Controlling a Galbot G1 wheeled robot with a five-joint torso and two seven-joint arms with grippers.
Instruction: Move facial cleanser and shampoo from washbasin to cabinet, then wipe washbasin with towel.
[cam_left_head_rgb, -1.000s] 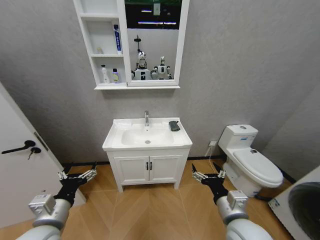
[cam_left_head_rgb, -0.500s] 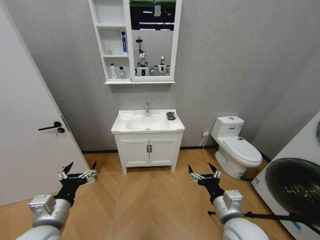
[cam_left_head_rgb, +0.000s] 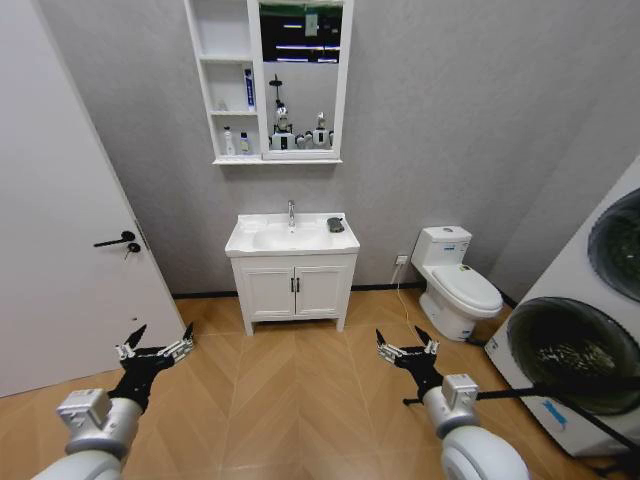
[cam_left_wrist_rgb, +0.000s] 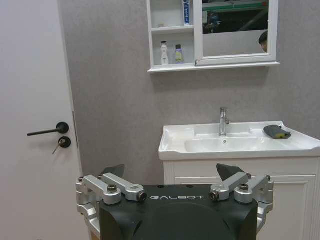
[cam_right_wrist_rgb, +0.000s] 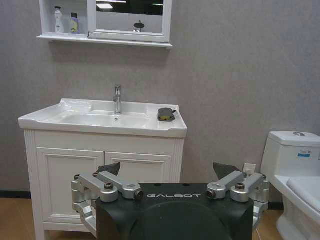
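Note:
The white washbasin (cam_left_head_rgb: 240, 246) stands far ahead against the grey wall, and the dark towel (cam_left_head_rgb: 336, 225) lies folded on its right side. Above it hangs the cabinet (cam_left_head_rgb: 228, 158) with its mirror. Two small bottles (cam_left_head_rgb: 236, 142) stand on its lowest shelf and a blue tube (cam_left_head_rgb: 249, 88) on the shelf above; I cannot tell which is the facial cleanser or the shampoo. My left gripper (cam_left_head_rgb: 157, 345) and right gripper (cam_left_head_rgb: 401, 344) hover low over the floor, both open and empty. The wrist views show the towel (cam_left_wrist_rgb: 276, 131) (cam_right_wrist_rgb: 166, 114) beyond the left gripper (cam_left_wrist_rgb: 171, 172) and right gripper (cam_right_wrist_rgb: 167, 170).
A white door (cam_left_head_rgb: 60, 200) with a black handle fills the left. A toilet (cam_left_head_rgb: 455, 285) stands right of the vanity (cam_left_head_rgb: 293, 290), and stacked washing machines (cam_left_head_rgb: 590, 330) at the far right. A black rod (cam_left_head_rgb: 520, 393) runs beside my right arm. Wooden floor lies between me and the vanity.
The whole view has pulled back from the washbasin, which looks smaller now. The door and the washing machines now show more fully. Both grippers hold the same open pose.

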